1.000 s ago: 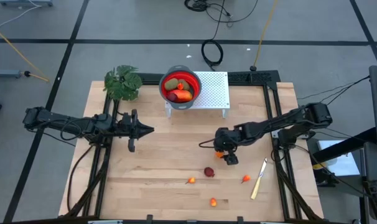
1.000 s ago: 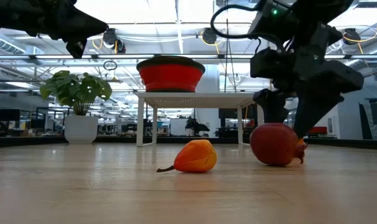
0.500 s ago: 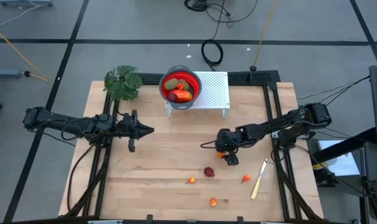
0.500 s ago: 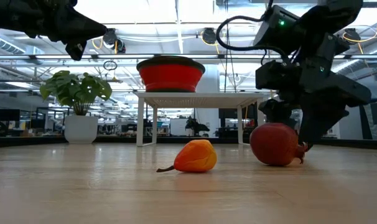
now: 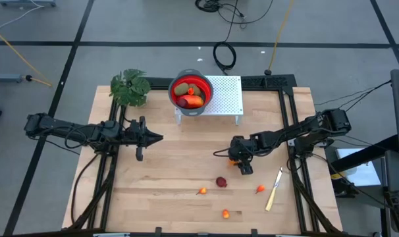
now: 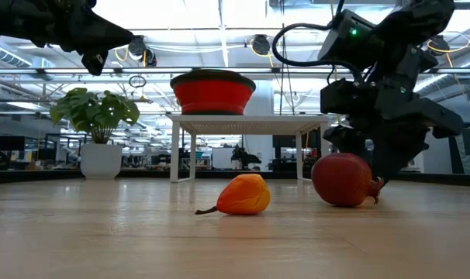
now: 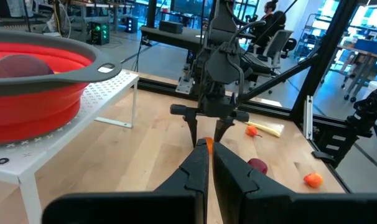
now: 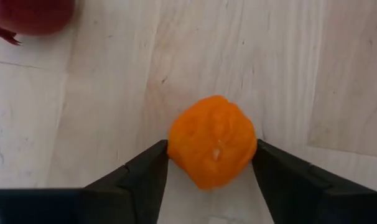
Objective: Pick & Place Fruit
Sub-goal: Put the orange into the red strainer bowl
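Observation:
A small orange fruit [image 8: 212,149] lies on the wooden table [image 5: 173,164], right of centre. My right gripper [image 5: 234,160] slants down over it, closing on it. My left gripper [image 5: 159,137] hangs shut and level above the table's left half, holding nothing. Loose on the table lie a dark red round fruit [image 5: 221,182], an orange fruit with a stem [image 5: 201,191], another orange bit [image 5: 225,213] and a red-orange bit [image 5: 259,189]. A red bowl [image 5: 189,92] with several fruits in it stands on a white stand [image 5: 226,99] at the far edge. My right gripper has the orange fruit's two opposite sides [image 8: 176,146] between its two fingers [image 8: 145,171], one finger at each side. The fingers slant down at it from the table's right. The fruit sits on the table.
A pale-handled knife [image 5: 274,191] lies near the right edge, by the red-orange bit. A leafy green plant [image 5: 130,87] stands at the far left corner. The dark red fruit [image 6: 343,180] lies just nearer than my right gripper. The table's near left is bare wood.
My right gripper has sunk a little toward the table, down around the orange fruit. The fruit has stayed where it was.

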